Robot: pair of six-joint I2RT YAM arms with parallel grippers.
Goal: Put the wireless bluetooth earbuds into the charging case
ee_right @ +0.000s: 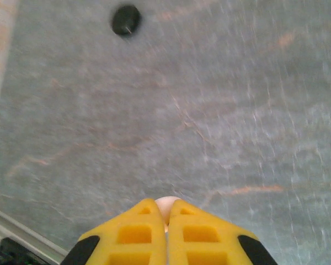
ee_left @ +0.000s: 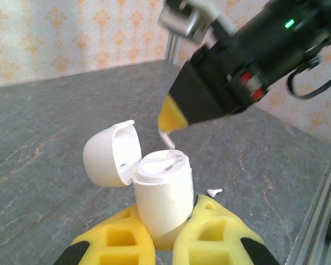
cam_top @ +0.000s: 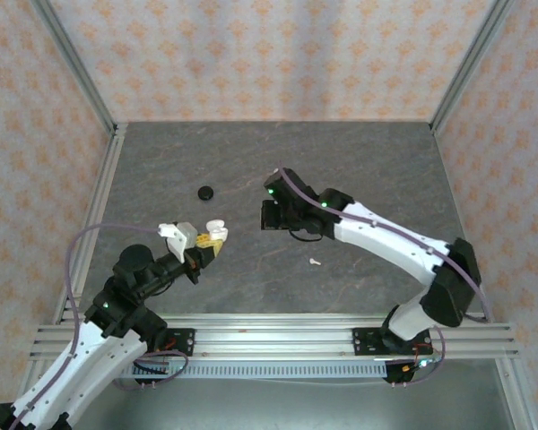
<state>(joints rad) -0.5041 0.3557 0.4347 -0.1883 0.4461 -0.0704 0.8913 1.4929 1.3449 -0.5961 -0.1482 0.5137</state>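
Note:
My left gripper (ee_left: 168,208) is shut on the white charging case (ee_left: 164,190), held upright with its lid (ee_left: 107,154) swung open to the left. In the top view the case (cam_top: 213,231) sits above the table's left middle. My right gripper (ee_right: 166,206) is shut on one pale-pink earbud (ee_right: 166,205), whose rounded head peeks out between the yellow fingertips. From the left wrist view, the right gripper (ee_left: 171,117) hangs just above and behind the open case, the earbud's stem (ee_left: 167,139) pointing down towards it. The other earbud (cam_top: 315,262) lies loose on the table (cam_top: 359,170).
A black round disc (cam_top: 205,192) lies on the grey table behind the case, and it is also seen as the black disc (ee_right: 126,20) in the right wrist view. Walls with metal frame posts close the table in on three sides.

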